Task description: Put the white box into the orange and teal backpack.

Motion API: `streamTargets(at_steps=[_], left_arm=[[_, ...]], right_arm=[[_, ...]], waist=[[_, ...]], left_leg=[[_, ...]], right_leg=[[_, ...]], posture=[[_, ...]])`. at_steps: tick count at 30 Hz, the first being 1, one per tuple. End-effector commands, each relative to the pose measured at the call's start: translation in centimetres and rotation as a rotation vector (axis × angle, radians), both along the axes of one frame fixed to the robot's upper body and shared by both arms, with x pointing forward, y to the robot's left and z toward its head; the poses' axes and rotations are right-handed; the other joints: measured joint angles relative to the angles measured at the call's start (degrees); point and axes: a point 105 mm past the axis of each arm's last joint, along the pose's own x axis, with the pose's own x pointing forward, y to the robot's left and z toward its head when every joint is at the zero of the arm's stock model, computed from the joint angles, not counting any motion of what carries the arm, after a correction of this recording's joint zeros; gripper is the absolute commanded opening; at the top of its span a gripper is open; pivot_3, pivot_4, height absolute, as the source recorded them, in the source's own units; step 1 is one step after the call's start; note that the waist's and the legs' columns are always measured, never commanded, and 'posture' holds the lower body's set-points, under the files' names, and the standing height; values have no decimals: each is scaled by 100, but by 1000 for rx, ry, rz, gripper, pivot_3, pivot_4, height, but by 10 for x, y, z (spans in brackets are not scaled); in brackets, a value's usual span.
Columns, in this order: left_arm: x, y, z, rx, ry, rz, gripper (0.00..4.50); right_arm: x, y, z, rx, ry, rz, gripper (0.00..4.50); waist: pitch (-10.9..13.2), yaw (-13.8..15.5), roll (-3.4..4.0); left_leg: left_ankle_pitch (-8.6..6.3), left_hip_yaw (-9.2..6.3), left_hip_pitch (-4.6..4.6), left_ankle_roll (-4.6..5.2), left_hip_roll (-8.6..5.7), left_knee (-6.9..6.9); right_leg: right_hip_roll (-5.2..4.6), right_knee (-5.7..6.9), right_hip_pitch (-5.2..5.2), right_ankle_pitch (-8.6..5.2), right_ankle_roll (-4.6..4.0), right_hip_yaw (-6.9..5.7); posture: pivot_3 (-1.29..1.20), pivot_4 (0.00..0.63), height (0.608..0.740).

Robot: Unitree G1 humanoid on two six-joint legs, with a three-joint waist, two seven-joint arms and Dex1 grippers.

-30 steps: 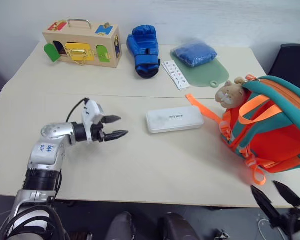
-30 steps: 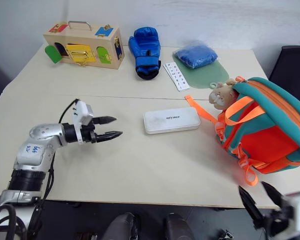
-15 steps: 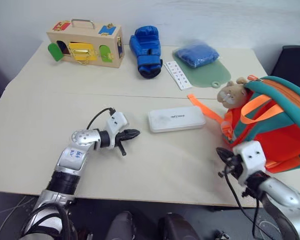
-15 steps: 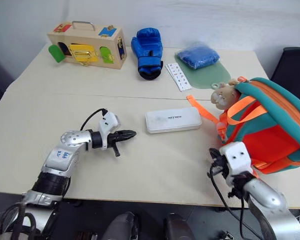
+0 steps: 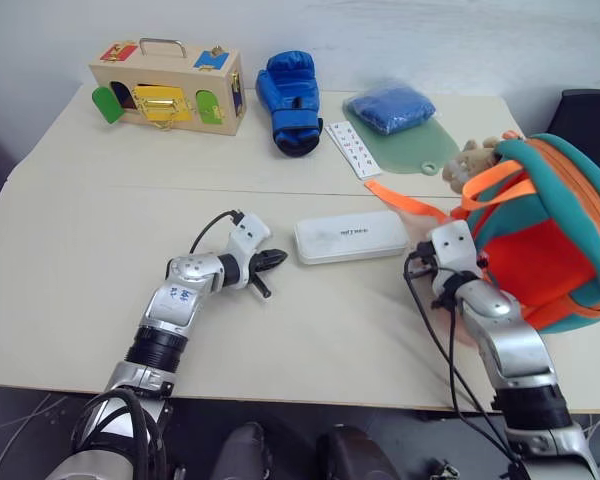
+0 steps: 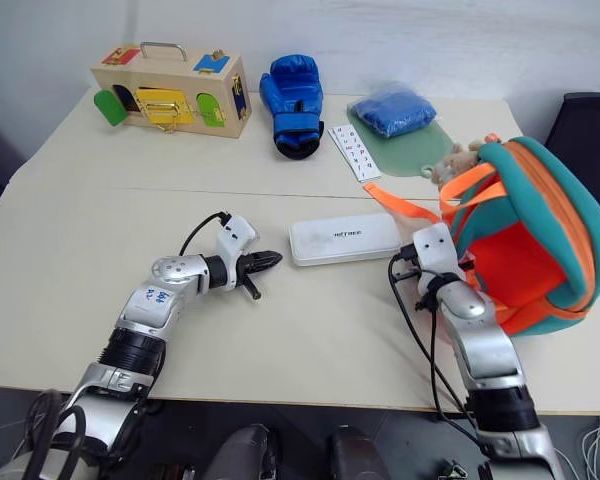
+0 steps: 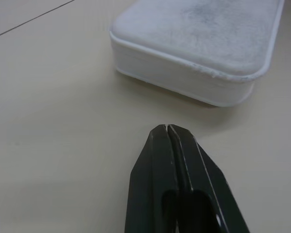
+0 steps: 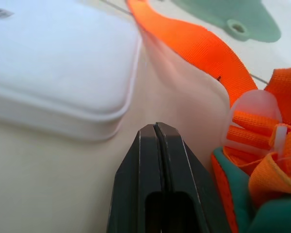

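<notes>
While the white box (image 5: 351,237) lies flat on the table (image 5: 100,260), lid up, between the two tools and outside the backpack (image 5: 545,235), the task stands not yet begun.

Item, left tool (image 5: 277,260): fingers pressed together, holding nothing, tip near the box's left short end, apart from it.

Item, right tool (image 8: 157,141): fingers pressed together, holding nothing, low over the table between the box's right end and the backpack, just beside an orange strap (image 5: 408,202) that trails from the backpack past the box's far right corner.

Item, backpack: orange with teal trim, slumped at the table's right edge, a small plush animal (image 5: 470,160) at its top. Whether its mouth is open cannot be told.

Hazards, as judged:
- Both tools closed: pressing in on the box from either end would likely shove it along the smooth table, not lift it.
- A flat, smooth case offers little purchase; a pinch on one end may let it tip or slip out.
- The strap beside the right tool may snag and drag the backpack, which sits near the table's edge.
- A limp backpack mouth may fold shut against the box.

Elsewhere, far side: wooden latch box (image 5: 167,83), blue boxing glove (image 5: 288,100), card strip (image 5: 351,149), green mat (image 5: 410,145).
</notes>
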Motion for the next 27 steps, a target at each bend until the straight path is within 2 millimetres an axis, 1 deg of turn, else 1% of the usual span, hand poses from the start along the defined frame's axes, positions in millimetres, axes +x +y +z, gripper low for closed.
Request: streamTargets(at_steps=[1, 3, 7, 11, 14, 16, 19, 23, 25, 27], left_arm=[[5, -2, 9, -14, -38, 11, 45], [8, -4, 10, -26, -40, 16, 45], [13, -6, 14, -45, -48, 39, 45], [15, -6, 14, -60, -44, 52, 45], [14, -7, 13, -60, -42, 49, 45], [12, -6, 12, -56, -36, 46, 45], [7, -1, 9, -37, -22, 32, 45], [-8, 7, 6, 7, -5, -23, 45], [-16, 18, 3, 47, -4, -29, 45], [-19, 32, 2, 72, 5, -7, 45]], right_arm=[[10, -5, 8, 7, -42, -24, 0], [13, -2, 8, 33, -39, -6, 0], [11, 16, 7, 75, -28, 85, 0], [2, 39, 9, 121, -32, 187, 0], [-3, 46, 9, 114, -25, 218, 0], [-11, 53, 10, 128, -17, 257, 0], [-26, 61, 7, 137, 11, 319, 0], [-49, 72, 2, 147, 51, 400, 0], [-58, 72, 1, 141, 60, 407, 0], [-63, 69, 0, 136, 67, 399, 0]], waist=[[0, 0, 0], [0, -1, 0], [0, -5, 0], [0, -48, 0], [0, -68, 0], [0, -64, 0], [0, -71, 0], [0, -107, 0], [0, -118, 0], [0, -126, 0]], left_leg=[[0, 0, 0, 0, 0, -1], [0, 1, -2, 0, 0, -1], [0, 0, -3, 1, 0, 3], [0, 1, -2, 0, 1, -3], [1, 1, -2, -1, 1, -4], [1, 0, -3, -1, 1, -4], [1, 0, -3, -1, 1, -6], [1, 0, -3, -2, 1, -14], [1, 0, -4, -2, 1, -14], [1, 0, -3, -2, 1, -13]], right_leg=[[0, 0, -1, 0, 0, 0], [0, -1, 0, 0, 0, 0], [-1, 1, 1, 0, 0, -1], [0, 1, -1, 0, 0, -2], [0, 1, -1, 0, 0, -4], [-1, 0, -1, 0, 0, -4], [0, -2, -1, 0, 0, -4], [0, -3, -2, 0, 0, -4], [-1, -5, -1, 0, 0, -4], [-1, -6, 0, 0, 0, -3]], posture=[[0, 150, 740], [0, 150, 740], [0, 150, 740], [0, 150, 740], [0, 150, 740], [0, 150, 740], [0, 150, 740], [0, 150, 740], [0, 150, 740], [0, 150, 740]])
